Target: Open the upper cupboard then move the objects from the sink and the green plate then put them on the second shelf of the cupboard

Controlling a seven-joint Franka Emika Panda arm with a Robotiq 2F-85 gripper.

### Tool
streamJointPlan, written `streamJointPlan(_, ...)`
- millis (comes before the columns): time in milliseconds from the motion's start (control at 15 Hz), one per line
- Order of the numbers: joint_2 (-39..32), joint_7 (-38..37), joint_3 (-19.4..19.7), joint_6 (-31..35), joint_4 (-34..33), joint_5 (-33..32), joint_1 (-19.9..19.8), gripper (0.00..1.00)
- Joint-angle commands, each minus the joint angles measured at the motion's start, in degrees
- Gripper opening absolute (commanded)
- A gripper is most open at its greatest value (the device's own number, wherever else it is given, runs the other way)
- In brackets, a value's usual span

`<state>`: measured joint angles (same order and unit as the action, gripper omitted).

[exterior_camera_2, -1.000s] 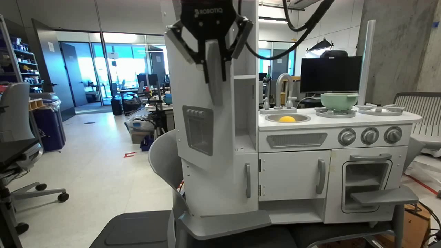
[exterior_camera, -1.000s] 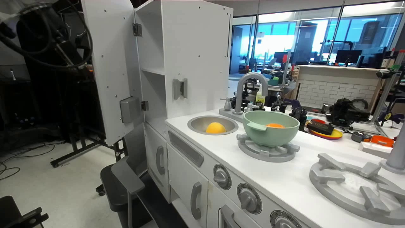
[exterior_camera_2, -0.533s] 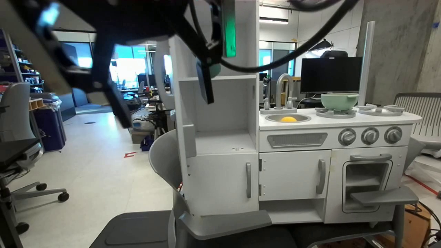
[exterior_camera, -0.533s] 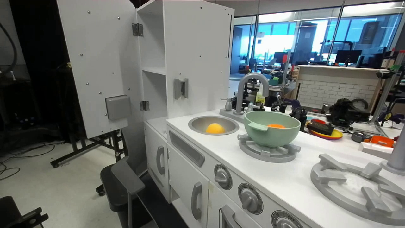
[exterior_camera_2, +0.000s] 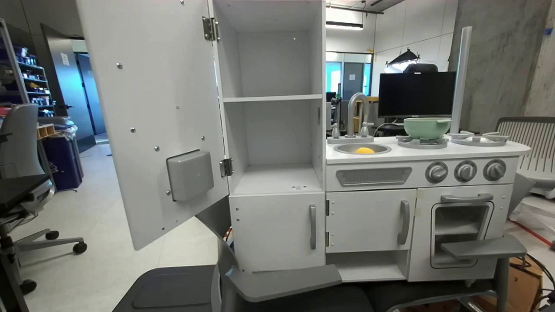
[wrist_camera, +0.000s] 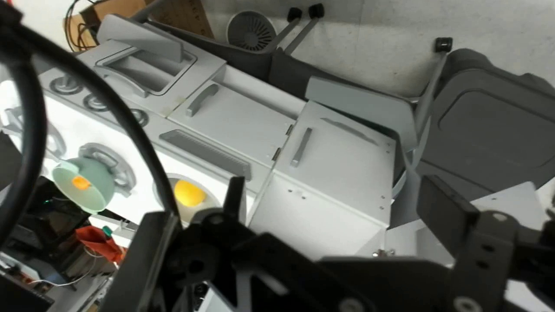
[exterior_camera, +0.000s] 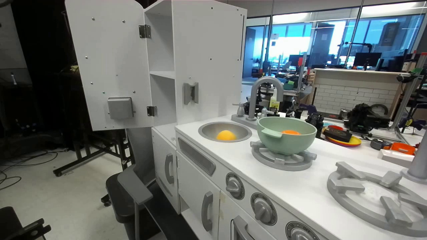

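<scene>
Green bowl point(exterior_camera: 283, 143) holds one orange item point(exterior_camera: 291, 132), one sink point(exterior_camera: 207, 131) one yellow item point(exterior_camera: 226, 135); two fingers point(wrist_camera: 444, 214) spread wide, gripping nothing.

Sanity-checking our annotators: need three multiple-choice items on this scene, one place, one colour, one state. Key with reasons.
1) Where is the yellow rounded object?
A in the oven; B in the sink; C on the floor

2) Colour of the bowl on the burner?
A red; B black; C light green

3) Upper cupboard door?
A swung open; B shut; C removed

1 B: it shows within the sink's rim in both exterior views.
2 C: its outer wall is light green in all three views.
3 A: it stands swung aside, leaving the shelf in view.
</scene>
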<state>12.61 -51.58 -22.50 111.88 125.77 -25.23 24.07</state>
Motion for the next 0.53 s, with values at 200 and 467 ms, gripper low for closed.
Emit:
streamJointPlan(200,-1.5,21.9,10.2,1.3,-4.4,4.9,-12.1,1.00)
streamJointPlan(467,-10.2,37.2,16.1,1.6,-11.5,7.3,-18.5,1.00)
